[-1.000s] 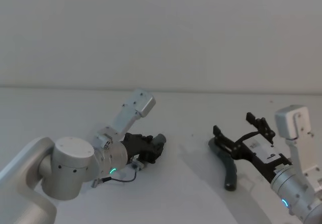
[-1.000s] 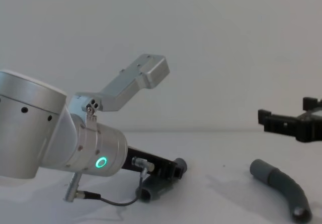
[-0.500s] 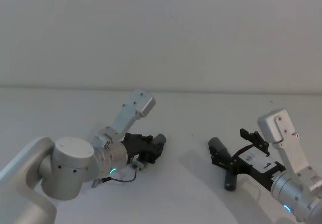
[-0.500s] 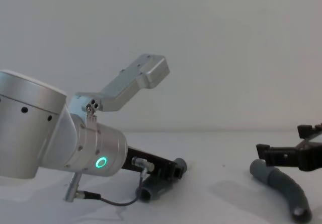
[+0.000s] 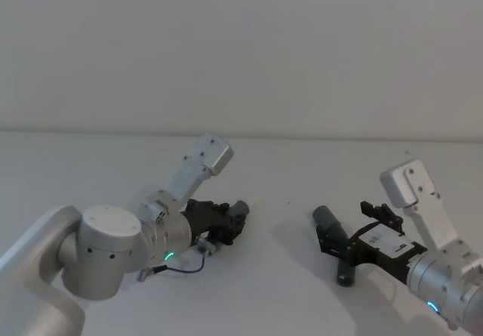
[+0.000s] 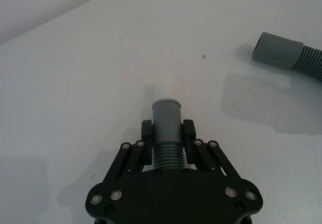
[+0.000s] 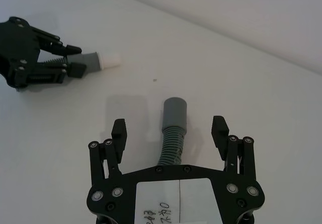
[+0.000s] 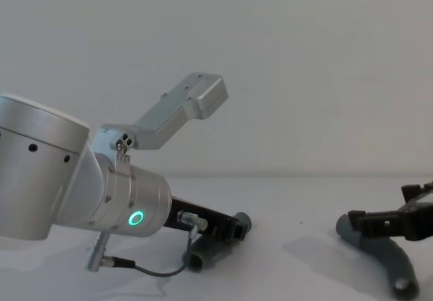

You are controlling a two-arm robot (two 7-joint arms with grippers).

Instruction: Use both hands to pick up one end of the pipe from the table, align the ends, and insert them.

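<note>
Your left hand (image 6: 166,136) is pinching the short dark grey ribbed tube (image 6: 166,114); your right hand (image 7: 170,127), spread wide, is straddling the longer grey ribbed tube (image 7: 174,114) on the white worktop (image 7: 261,88).

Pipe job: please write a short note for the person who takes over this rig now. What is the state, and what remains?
Left end effector: shut on the short pipe piece, gripping its smooth cuff where it meets the ribs. The white tip points forward, close to the table.
Right end effector: open, with a finger on either side of the long pipe piece, which lies on the table. There are gaps on both sides.
Done: short piece gripped.
Left to do: close on the long piece behind its cuff, lift, line up tip and cuff, push together.
</note>
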